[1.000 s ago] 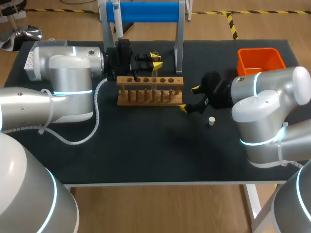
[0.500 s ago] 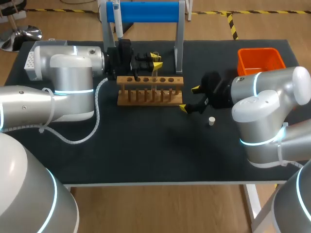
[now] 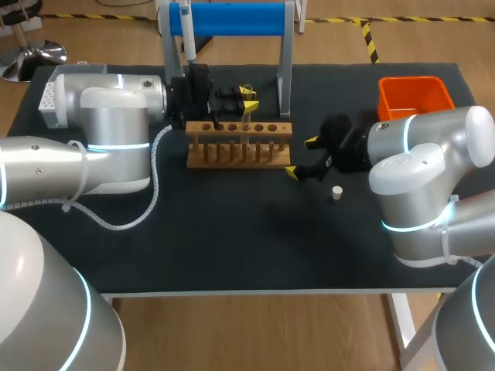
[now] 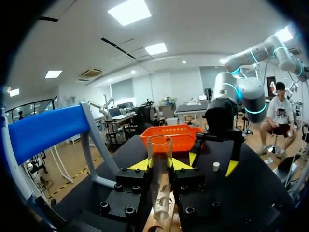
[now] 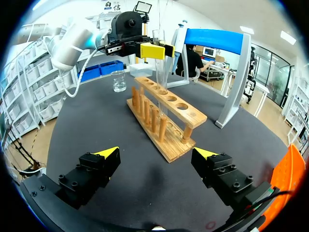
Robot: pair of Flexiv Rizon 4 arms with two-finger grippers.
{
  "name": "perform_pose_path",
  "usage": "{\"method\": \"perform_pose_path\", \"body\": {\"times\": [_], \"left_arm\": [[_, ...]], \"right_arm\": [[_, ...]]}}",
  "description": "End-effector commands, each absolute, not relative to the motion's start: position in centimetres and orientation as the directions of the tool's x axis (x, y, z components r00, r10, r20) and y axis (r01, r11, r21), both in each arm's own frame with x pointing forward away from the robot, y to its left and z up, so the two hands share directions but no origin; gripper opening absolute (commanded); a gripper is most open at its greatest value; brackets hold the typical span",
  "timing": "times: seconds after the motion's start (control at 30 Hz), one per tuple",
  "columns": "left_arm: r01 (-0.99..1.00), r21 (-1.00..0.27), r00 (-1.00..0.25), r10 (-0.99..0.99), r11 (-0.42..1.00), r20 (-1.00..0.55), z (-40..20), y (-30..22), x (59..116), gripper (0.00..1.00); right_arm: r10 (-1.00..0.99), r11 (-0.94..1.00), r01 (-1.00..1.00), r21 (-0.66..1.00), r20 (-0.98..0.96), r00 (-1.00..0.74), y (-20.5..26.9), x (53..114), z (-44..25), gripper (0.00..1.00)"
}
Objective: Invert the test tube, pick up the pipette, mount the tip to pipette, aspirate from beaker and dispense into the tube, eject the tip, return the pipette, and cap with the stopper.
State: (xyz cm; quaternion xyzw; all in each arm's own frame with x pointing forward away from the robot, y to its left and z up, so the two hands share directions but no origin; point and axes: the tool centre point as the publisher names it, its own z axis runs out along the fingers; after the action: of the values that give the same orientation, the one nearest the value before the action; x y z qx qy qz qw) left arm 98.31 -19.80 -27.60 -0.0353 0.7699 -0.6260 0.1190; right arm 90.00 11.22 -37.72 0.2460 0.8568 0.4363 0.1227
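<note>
A clear test tube [image 4: 159, 179] stands upright, mouth up, with my left gripper [image 4: 160, 165] shut on it just above the wooden rack [image 3: 240, 144]; its lower end sits at a rack hole. In the right wrist view the same tube [image 5: 160, 72] hangs from the left gripper [image 5: 152, 50] over the rack [image 5: 164, 113]. My right gripper [image 3: 302, 158] is open and holds nothing, low over the mat to the right of the rack. The white stopper [image 3: 337, 193] lies on the mat beside it. The pipette [image 3: 186, 29] hangs on the blue stand [image 3: 232, 18]. A glass beaker [image 5: 119, 80] stands past the rack's far end.
An orange bin [image 3: 414, 96] sits at the back right corner. The stand's legs [image 3: 285, 73] rise just behind the rack. A white box [image 5: 139, 70] stands near the beaker. Bare black mat [image 3: 247, 232] stretches from the rack to the table's front edge.
</note>
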Motion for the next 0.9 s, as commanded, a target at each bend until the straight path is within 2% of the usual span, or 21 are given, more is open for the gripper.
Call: {"method": "perform_pose_path", "body": {"times": [0.03, 0.9], "left_arm": [[0.095, -0.973, -0.969, -0.203, 0.212, -0.139, -28.00, -19.94, 98.46, 0.00], [0.075, -0.972, -0.974, -0.191, 0.221, -0.119, -28.54, -19.98, 98.75, 0.00]], "right_arm": [[0.528, 0.498, 0.314, 0.809, 0.005, -0.849, 11.14, 89.98, -37.74, 1.00], [0.528, 0.498, 0.314, 0.809, 0.005, -0.849, 11.14, 89.98, -37.74, 1.00]]}}
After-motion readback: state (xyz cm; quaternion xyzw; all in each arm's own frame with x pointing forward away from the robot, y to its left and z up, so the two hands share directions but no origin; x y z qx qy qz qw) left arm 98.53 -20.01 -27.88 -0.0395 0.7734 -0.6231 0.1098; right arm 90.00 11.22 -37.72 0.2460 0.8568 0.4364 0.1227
